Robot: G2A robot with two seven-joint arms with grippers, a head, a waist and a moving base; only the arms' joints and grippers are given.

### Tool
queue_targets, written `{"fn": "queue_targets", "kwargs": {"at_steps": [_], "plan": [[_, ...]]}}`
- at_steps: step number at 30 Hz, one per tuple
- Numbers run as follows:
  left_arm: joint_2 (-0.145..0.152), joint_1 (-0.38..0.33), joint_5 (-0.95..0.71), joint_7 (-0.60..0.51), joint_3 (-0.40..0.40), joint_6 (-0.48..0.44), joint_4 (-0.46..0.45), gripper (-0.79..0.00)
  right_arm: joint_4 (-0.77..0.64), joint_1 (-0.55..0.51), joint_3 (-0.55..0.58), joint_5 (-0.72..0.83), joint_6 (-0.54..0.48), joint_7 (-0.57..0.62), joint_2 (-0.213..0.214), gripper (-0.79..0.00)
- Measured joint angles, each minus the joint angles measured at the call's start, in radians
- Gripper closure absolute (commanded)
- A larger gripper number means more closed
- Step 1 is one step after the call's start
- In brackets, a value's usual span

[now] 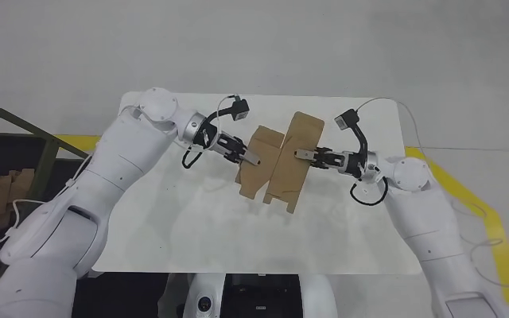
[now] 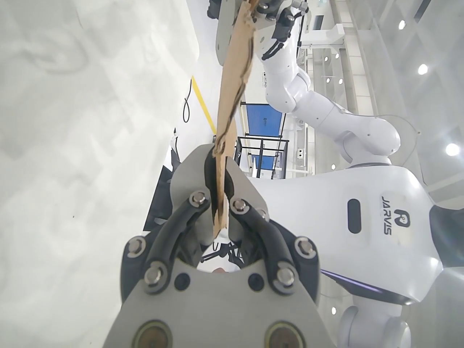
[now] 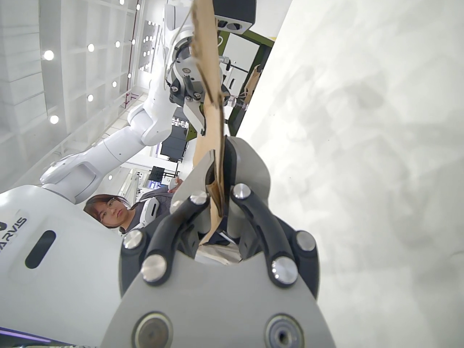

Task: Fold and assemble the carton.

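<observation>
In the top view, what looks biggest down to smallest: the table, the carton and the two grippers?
1. table
2. carton
3. left gripper and right gripper: these two look about the same size, so I won't rank one over the other.

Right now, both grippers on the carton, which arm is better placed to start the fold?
Probably left. The left gripper pinches the outer edge of the carton at its smaller panel, free to swing about the crease; the right gripper clamps the larger panel nearer its middle, as anchor.
</observation>
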Motion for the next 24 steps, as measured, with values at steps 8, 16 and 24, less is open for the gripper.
{"fn": "queue_targets", "kwargs": {"at_steps": [8, 16, 24], "plan": [[0.005, 0.016, -0.071, 0.038, -0.060, -0.038, 0.034, -0.785, -0.018, -0.019, 0.024, 0.061, 0.102, -0.078, 0.003, 0.000], [0.019, 0.065, -0.066, 0.176, -0.122, 0.010, 0.028, -0.785, -0.156, -0.103, 0.070, 0.016, 0.278, -0.320, 0.010, 0.000], [0.009, 0.112, -0.100, 0.309, -0.147, 0.034, 0.001, -0.785, -0.310, -0.170, 0.055, -0.055, 0.360, -0.561, 0.002, 0.000]]}}
